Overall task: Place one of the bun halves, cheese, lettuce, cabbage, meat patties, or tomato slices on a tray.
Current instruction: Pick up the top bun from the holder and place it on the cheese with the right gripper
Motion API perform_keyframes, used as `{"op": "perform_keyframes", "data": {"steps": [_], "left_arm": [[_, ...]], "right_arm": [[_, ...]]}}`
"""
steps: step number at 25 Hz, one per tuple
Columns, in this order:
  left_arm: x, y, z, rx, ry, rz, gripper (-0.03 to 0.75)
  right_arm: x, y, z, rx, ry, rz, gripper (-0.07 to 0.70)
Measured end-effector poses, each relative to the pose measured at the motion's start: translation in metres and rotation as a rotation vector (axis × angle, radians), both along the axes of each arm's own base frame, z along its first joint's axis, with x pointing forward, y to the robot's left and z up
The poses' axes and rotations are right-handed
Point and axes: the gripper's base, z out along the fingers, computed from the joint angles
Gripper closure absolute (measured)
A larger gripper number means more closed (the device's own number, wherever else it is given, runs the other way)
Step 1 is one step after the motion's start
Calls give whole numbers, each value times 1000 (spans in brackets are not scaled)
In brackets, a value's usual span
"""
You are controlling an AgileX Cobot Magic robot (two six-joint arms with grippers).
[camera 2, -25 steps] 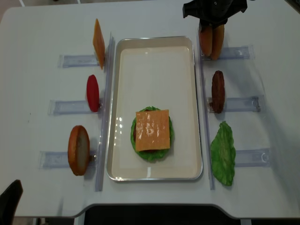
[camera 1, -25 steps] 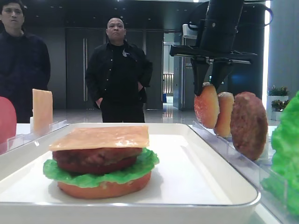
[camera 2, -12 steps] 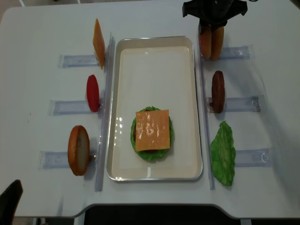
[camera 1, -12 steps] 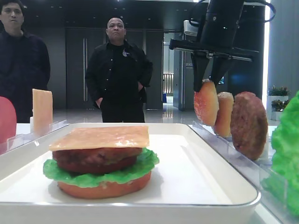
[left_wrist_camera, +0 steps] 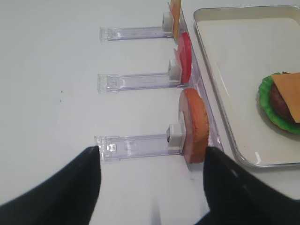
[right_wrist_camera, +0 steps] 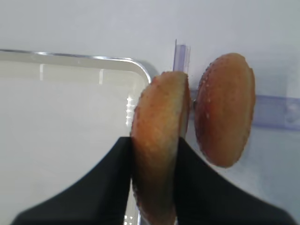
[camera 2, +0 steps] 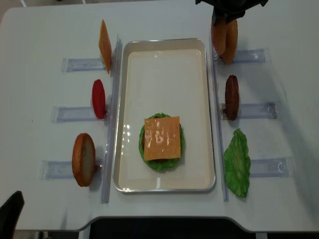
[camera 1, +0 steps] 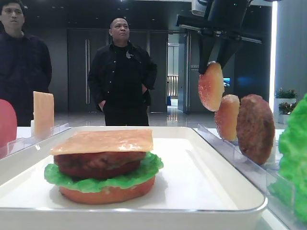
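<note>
My right gripper (camera 1: 212,61) is shut on the reddish seeded top bun (camera 1: 211,86), which hangs on edge above the right rack. In the right wrist view the bun (right_wrist_camera: 159,136) sits between both black fingers, over the tray's far right corner. From overhead the bun (camera 2: 218,36) is just outside the white tray (camera 2: 164,42). On the tray rests a stack topped with cheese (camera 2: 162,138) over a patty and lettuce. My left gripper (left_wrist_camera: 152,157) is open and empty above the table, near the flat orange bun (left_wrist_camera: 194,124).
A paler bun (camera 2: 231,44), a meat patty (camera 2: 232,97) and a lettuce leaf (camera 2: 237,162) stand in the clear racks on the right. On the left stand a cheese slice (camera 2: 104,46), a tomato slice (camera 2: 98,98) and the orange bun (camera 2: 83,159). Two people stand beyond the table.
My right gripper has risen with the seeded bun, lifting it out of the rack and away from the paler bun, which stayed put. The left gripper has not moved.
</note>
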Motion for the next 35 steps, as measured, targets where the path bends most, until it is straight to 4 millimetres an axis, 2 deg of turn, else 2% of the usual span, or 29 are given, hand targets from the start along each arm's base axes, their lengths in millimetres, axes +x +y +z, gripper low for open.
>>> {"op": "perform_keyframes", "data": {"steps": [9,15,22,28,35], "left_arm": [[0,0,0,0,0,0,198],[0,0,0,0,0,0,198],[0,0,0,0,0,0,198],[0,0,0,0,0,0,198],[0,0,0,0,0,0,198]], "right_arm": [[-20,-1,33,67,24,24,440],[-42,-7,66,96,-23,59,440],[-73,-6,81,226,-48,135,440],[-96,-7,74,299,-52,176,441],[-126,-4,44,442,-10,210,441]]}}
